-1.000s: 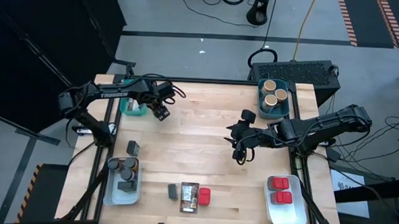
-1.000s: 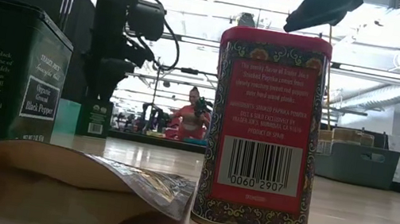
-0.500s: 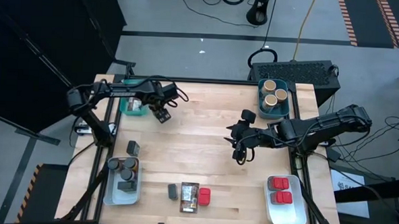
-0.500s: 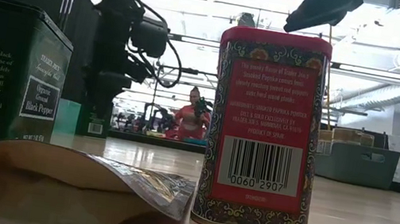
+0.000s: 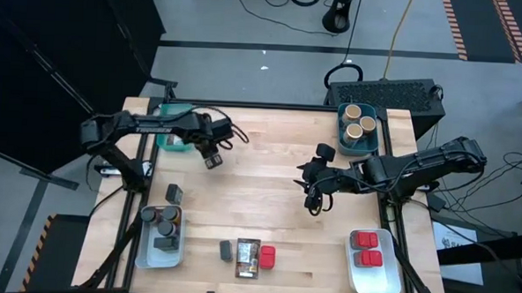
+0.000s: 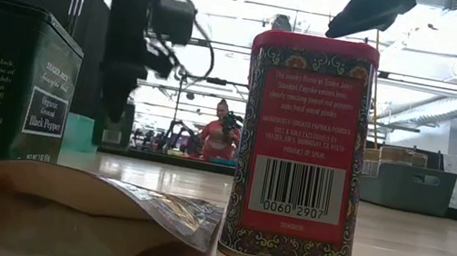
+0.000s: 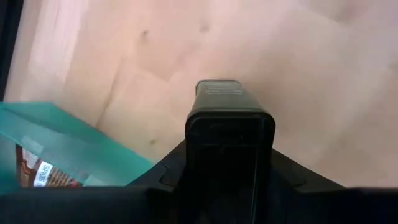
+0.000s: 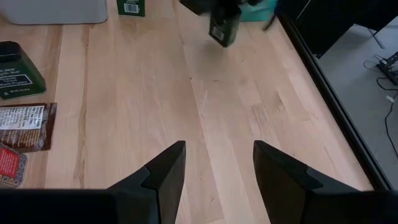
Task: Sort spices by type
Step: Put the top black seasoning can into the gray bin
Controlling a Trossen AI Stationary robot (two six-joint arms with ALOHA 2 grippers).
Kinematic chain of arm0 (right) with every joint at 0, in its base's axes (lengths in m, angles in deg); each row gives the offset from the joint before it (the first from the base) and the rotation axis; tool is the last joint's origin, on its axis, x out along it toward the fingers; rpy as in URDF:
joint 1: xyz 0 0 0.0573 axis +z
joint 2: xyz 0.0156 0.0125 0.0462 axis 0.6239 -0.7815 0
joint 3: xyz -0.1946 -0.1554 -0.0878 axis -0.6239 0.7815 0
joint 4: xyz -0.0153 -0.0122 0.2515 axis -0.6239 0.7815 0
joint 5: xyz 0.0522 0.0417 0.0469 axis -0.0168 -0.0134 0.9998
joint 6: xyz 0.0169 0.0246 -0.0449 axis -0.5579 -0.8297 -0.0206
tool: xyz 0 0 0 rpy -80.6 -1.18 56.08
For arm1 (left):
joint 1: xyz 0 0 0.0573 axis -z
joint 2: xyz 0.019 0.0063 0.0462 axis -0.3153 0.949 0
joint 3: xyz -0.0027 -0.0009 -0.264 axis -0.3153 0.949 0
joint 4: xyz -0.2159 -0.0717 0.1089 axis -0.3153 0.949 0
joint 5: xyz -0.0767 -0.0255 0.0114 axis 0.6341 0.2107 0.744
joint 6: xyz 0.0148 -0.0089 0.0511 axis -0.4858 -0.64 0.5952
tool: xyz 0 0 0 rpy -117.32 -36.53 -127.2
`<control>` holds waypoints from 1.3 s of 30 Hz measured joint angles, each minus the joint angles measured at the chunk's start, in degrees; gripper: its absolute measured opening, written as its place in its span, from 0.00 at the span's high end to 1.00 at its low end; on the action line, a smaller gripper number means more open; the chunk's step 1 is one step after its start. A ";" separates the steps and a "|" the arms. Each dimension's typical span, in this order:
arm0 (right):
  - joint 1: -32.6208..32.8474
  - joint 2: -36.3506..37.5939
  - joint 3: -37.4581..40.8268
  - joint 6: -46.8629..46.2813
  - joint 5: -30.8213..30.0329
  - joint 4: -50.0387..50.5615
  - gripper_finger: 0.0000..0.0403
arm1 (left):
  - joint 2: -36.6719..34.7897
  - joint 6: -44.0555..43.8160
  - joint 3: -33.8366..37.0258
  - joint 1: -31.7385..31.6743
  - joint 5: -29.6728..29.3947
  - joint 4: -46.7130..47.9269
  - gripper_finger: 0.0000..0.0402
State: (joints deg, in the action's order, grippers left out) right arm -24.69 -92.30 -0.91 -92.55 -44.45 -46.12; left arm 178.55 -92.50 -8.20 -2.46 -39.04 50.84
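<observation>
My left gripper stands at the table's far left, beside the teal bin, shut on a dark spice tin. That tin shows blurred in the low view. My right gripper hangs open above the table's middle right with nothing between its fingers. Near the front edge lie a small dark tin, a brown printed packet and a red tin. Another dark tin stands at the left. My left gripper pinches the dark tin by its upper part between its two fingers, coming steeply from above. The tin hangs about upright below the fingers, its lower end toward the table. Whether that end touches the wood I cannot tell.
A white tray at the near left holds dark jars. A white tray at the near right holds red tins. A teal bin at the far right holds tan cylinders. A packet lies in the left teal bin. Bare wood fills the middle.
My left gripper has moved a little toward the table's near edge, away from the teal bin. The dark tin under it, which stood still on the table before, has shifted with it and now shows blurred.
</observation>
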 joint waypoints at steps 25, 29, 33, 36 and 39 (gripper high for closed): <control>0.00 0.00 0.00 1.21 -0.01 -1.19 0.57 | -17.53 -17.73 -4.95 36.93 7.90 1.18 0.69; -0.01 0.02 0.00 2.19 -0.01 -2.12 0.57 | -16.24 -22.46 -6.60 41.32 8.09 0.84 0.69; -0.09 0.02 0.00 2.54 -0.01 -2.13 0.57 | -14.47 -25.89 -9.83 45.34 7.60 0.66 0.69; -0.11 0.02 0.00 2.97 -0.01 -2.30 0.57 | -13.04 -27.72 -12.86 48.28 7.44 1.64 0.69; -0.11 0.02 0.00 3.26 -0.01 -2.35 0.57 | -11.79 -29.87 -15.84 50.84 6.86 4.45 0.69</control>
State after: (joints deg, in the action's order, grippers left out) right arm -24.80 -92.28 -0.91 -89.29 -44.46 -48.46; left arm 166.77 -122.37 -24.04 48.37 -32.18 55.30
